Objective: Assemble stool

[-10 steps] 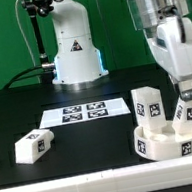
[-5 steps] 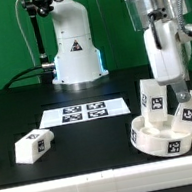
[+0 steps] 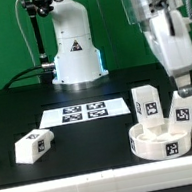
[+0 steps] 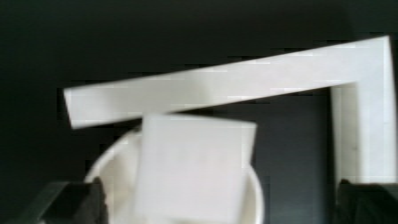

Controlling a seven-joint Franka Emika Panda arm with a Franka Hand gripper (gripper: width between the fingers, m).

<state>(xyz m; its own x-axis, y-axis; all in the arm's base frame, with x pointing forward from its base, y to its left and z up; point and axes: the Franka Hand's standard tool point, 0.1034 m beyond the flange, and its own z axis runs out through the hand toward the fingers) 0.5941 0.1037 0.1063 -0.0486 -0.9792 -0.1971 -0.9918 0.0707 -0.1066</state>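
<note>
The round white seat (image 3: pixel 161 142) lies rim-up on the black table at the exterior view's right. Two tagged white legs stand in it, one at the back left (image 3: pixel 146 103) and one at the right (image 3: pixel 181 112). My gripper (image 3: pixel 184 92) is just above the right leg. In the wrist view that leg (image 4: pixel 192 165) stands between my dark fingers (image 4: pixel 71 203), with gaps on both sides, so the gripper (image 4: pixel 217 208) is open around it. The seat's curved rim (image 4: pixel 107 172) shows beside the leg. A third leg (image 3: pixel 33 145) lies loose on the table at the left.
The marker board (image 3: pixel 83 111) lies mid-table in front of the white robot base (image 3: pixel 74 52). A white angled bar (image 4: pixel 222 85) lies on the table just beyond the seat. The table's front edge runs close below the seat.
Half a second ago the seat and both legs were tipped toward the right with the arm leaning over them. Now the seat sits level, the back leg stands upright, the right leg still leans, and the gripper is back at the right.
</note>
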